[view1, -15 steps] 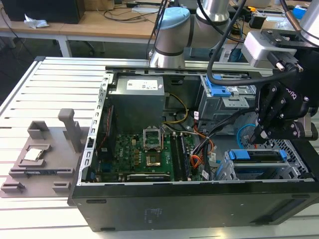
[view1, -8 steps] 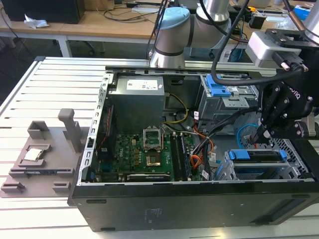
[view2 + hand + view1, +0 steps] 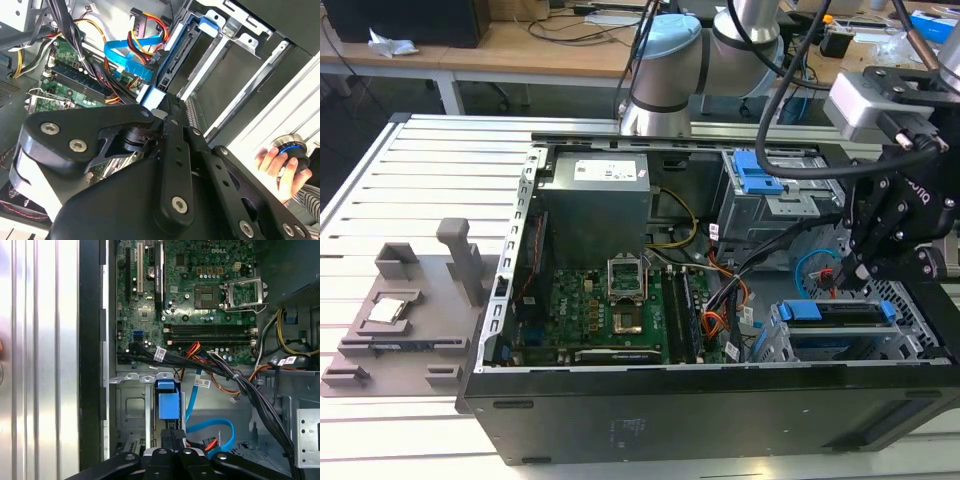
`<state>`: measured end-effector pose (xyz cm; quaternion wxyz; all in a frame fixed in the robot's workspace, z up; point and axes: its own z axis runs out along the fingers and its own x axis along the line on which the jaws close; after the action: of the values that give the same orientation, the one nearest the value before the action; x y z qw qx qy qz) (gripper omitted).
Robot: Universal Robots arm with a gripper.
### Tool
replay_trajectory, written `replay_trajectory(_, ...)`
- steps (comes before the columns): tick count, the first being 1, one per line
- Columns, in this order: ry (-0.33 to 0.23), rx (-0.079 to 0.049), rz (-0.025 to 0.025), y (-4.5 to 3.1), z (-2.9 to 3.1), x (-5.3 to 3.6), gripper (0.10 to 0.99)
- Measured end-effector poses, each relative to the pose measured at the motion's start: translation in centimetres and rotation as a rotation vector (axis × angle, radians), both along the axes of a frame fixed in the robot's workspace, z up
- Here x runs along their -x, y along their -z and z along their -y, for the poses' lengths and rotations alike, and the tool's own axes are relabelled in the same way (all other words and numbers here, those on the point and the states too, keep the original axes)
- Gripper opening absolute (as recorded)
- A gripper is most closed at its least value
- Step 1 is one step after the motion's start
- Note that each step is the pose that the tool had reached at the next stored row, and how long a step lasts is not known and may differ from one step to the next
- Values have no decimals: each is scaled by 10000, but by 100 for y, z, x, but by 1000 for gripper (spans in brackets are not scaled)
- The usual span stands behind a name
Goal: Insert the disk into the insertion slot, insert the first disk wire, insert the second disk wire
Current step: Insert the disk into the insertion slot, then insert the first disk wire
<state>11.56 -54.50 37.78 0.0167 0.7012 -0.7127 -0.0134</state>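
Observation:
The disk (image 3: 840, 313), silver-grey in its blue carrier (image 3: 167, 402), lies inside the insertion slot (image 3: 912, 312), a silver perforated cage (image 3: 131, 410) at the case's front, on the exterior view's right. My gripper (image 3: 848, 272) hangs just over the disk's cable end. Its dark fingers (image 3: 179, 440) stand together, shut, their tips above the carrier, with nothing seen between them. A red bit of the first disk wire (image 3: 211, 444) with a dark plug lies beside the fingers, free (image 3: 823, 276). I cannot pick out the second disk wire among the cable bundles.
A light blue looped cable (image 3: 220, 432) curls beside the gripper. Black and coloured cable bundles (image 3: 235, 377) cross between motherboard (image 3: 620, 310) and cage. A grey bay with a blue latch (image 3: 757, 175) stands behind. A person's hand (image 3: 275, 167) holds a knob outside the case.

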Motion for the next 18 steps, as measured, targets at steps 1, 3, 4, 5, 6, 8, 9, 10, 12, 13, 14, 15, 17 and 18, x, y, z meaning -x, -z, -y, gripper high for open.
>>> replay_trajectory(1, -1, 1, -2, 14, 0, -1, 106)
replay_trajectory(3, -1, 2, -6, 34, 0, -2, 106)
replay_trajectory(4, -2, 2, -8, 39, 0, -4, 106)
replay_trajectory(5, -2, 4, -10, 44, 0, -13, 106)
replay_trajectory(6, -1, 3, -11, 46, 0, -21, 106)
replay_trajectory(8, -1, 1, -11, 47, 0, -23, 106)
replay_trajectory(9, 0, 1, -11, 48, 0, -24, 106)
replay_trajectory(10, -1, 1, -11, 47, 0, -24, 106)
replay_trajectory(12, 0, 1, -11, 47, 0, -24, 106)
replay_trajectory(13, 0, 1, -10, 48, 0, -24, 106)
replay_trajectory(14, 0, 1, -11, 48, 0, -24, 106)
replay_trajectory(15, 0, 1, -11, 48, 0, -24, 106)
replay_trajectory(17, -1, 1, -10, 47, 0, -25, 106)
replay_trajectory(18, -1, 1, -11, 47, 0, -25, 114)
